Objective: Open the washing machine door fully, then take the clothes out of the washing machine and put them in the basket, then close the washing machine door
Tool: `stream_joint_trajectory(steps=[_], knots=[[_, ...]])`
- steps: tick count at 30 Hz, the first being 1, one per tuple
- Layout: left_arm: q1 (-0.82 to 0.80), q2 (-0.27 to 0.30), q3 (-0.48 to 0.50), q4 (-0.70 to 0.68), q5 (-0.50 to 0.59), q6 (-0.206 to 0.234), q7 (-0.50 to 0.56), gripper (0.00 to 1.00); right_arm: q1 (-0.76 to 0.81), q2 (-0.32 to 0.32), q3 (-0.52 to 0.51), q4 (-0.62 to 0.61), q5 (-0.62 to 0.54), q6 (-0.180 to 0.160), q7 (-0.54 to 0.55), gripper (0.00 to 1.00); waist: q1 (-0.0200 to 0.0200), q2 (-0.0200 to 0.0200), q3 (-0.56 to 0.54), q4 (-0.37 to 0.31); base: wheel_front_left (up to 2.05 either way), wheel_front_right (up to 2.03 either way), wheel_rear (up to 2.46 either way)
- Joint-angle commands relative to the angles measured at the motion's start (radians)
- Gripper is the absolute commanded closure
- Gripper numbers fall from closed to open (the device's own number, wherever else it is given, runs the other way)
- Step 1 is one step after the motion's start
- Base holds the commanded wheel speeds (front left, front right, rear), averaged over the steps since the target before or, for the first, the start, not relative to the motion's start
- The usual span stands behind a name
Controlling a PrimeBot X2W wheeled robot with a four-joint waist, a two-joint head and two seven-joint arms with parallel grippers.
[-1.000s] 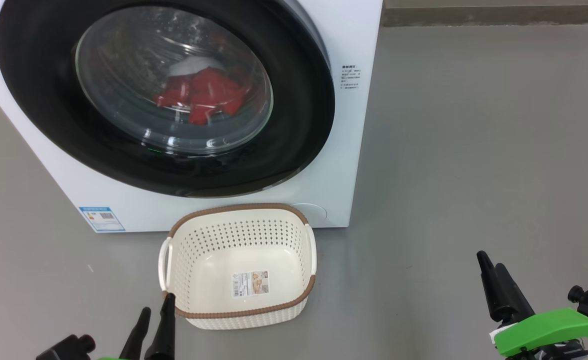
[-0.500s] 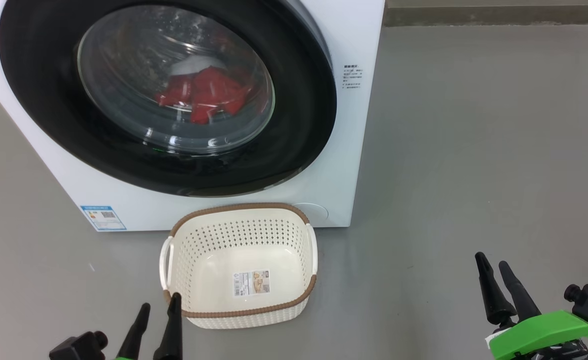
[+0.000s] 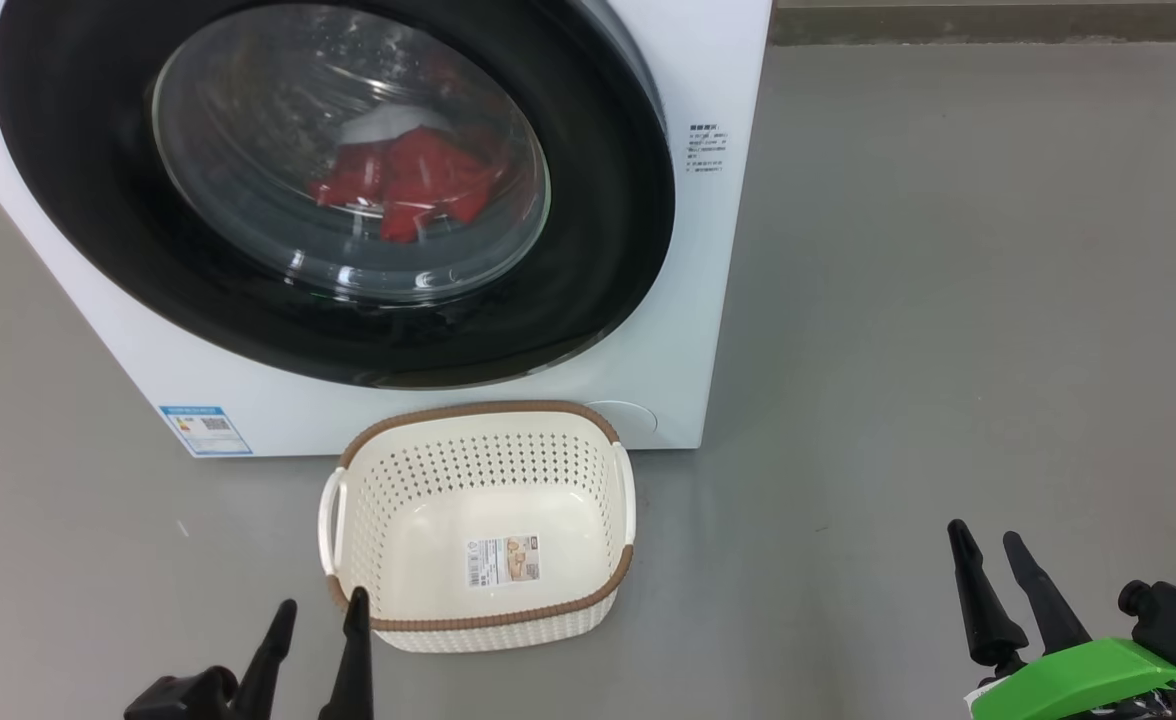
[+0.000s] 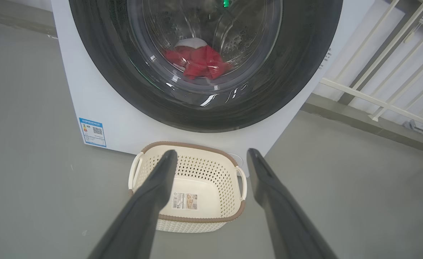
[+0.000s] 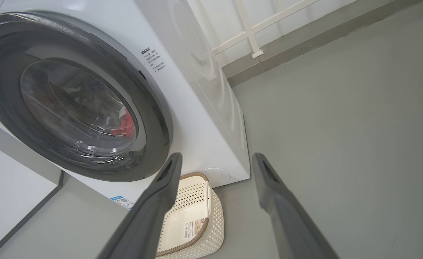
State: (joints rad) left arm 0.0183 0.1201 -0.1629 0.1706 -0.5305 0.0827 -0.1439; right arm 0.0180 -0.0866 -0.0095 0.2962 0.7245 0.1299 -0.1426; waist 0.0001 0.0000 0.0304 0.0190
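Shut door [image 3: 98, 200] barring the clothes [image 3: 408, 180], basket [image 3: 478, 411] before it, open floor [image 3: 948, 300] rightward.

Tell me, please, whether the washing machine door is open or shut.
Shut. The washing machine door lies flush against the washing machine, and the clothes sit behind its glass.

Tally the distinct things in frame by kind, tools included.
washing machine: 1
basket: 1
clothes bundle behind the glass: 1, garment count unclear
tools: 2, left tool and right tool
Total: 5
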Motion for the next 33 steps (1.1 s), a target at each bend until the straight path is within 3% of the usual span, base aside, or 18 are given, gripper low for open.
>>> stream_joint_trajectory(steps=[1,21,33], knots=[[-0.016,0.019,0.02,-0.035,0.044,0.009,-0.018,0.0,-0.012,-0.017,0.015,-0.022,-0.039,0.001,-0.018,0.0,-0.0001,0.0,0.002,0.0,0.0,0.0,0.0],[-0.004,0.013,0.021,-0.063,0.28,0.022,-0.071,0.0,0.006,-0.017,-0.016,-0.02,-0.241,0.001,-0.071,0.0,-0.0001,0.0,0.013,0.0,0.0,0.0,0.0],[0.019,-0.008,0.045,-0.058,0.41,-0.001,-0.107,0.0,0.041,-0.008,-0.042,-0.015,-0.382,0.001,-0.108,0.0,-0.0001,0.0,-0.001,0.003,0.0,0.0,0.0]])
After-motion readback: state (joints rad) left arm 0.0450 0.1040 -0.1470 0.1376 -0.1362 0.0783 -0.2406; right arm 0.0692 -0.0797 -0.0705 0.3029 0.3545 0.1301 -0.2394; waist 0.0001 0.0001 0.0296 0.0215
